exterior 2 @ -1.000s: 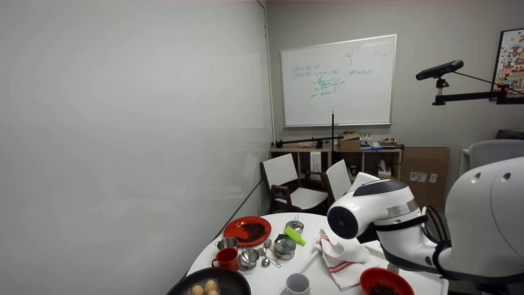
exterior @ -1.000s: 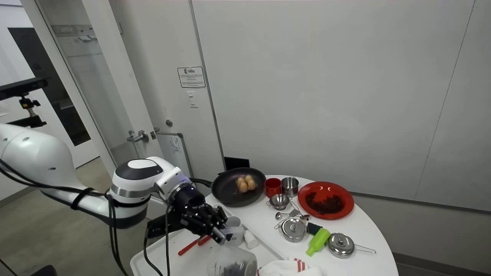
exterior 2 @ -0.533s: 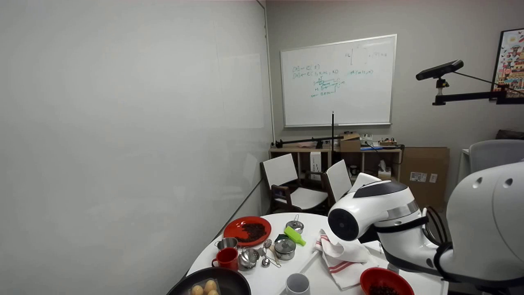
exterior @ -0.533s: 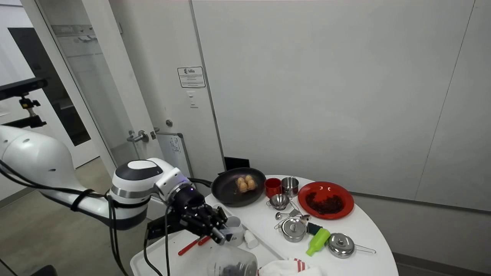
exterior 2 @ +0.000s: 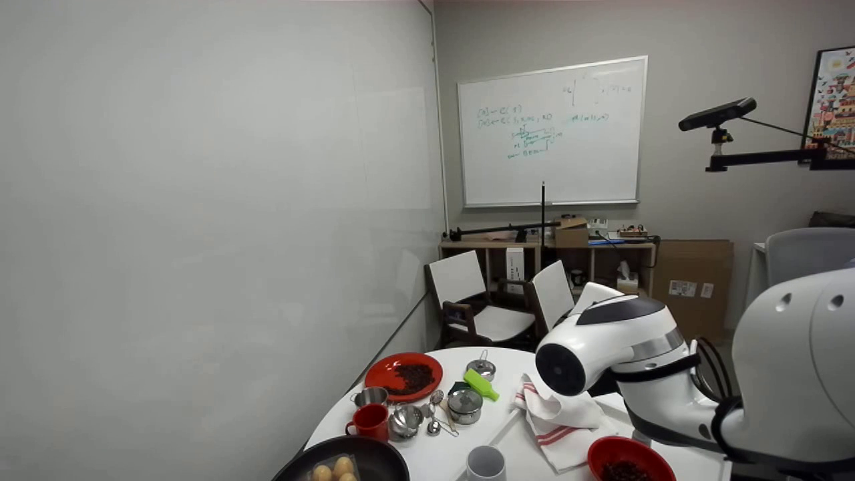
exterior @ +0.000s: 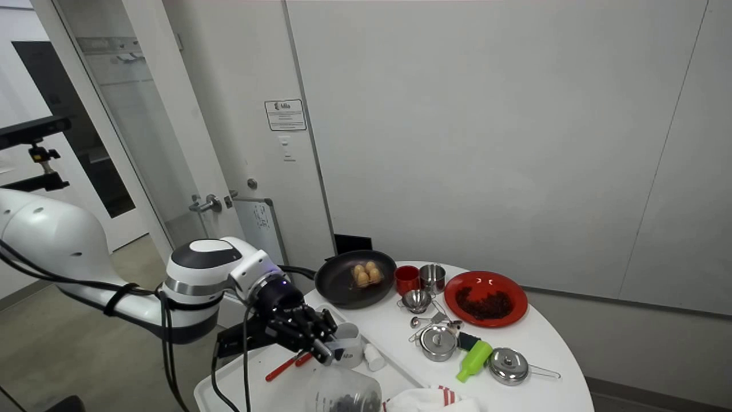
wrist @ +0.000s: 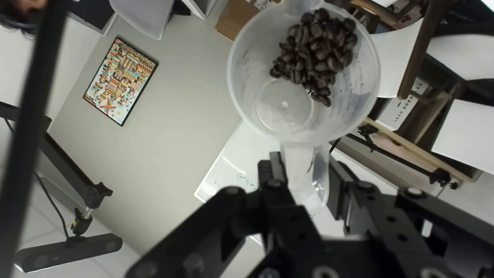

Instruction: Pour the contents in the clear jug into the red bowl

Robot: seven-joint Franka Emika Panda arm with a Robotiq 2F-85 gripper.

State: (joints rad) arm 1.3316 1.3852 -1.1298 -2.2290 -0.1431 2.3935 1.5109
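My gripper is shut on the handle of the clear jug; it also shows in an exterior view. The jug is tilted well over, and dark beans lie heaped along its lower side wall. In an exterior view the jug hangs near the tray at the bottom edge, partly cut off. The wide shallow red bowl at the table's far side holds dark beans; it shows in both exterior views. A smaller, deeper red bowl with dark beans stands near the arm, beside the towel. The arm hides the jug there.
The white tray carries a grey mug, a white cylinder and red-handled tools. A striped towel lies beside the jug. The black pan, metal pots and a green bottle-shaped object stand on the table.
The arm has shifted slightly, with its upper link a little lower. My gripper and the jug have moved a few pixels left in an exterior view. The grip is unchanged.
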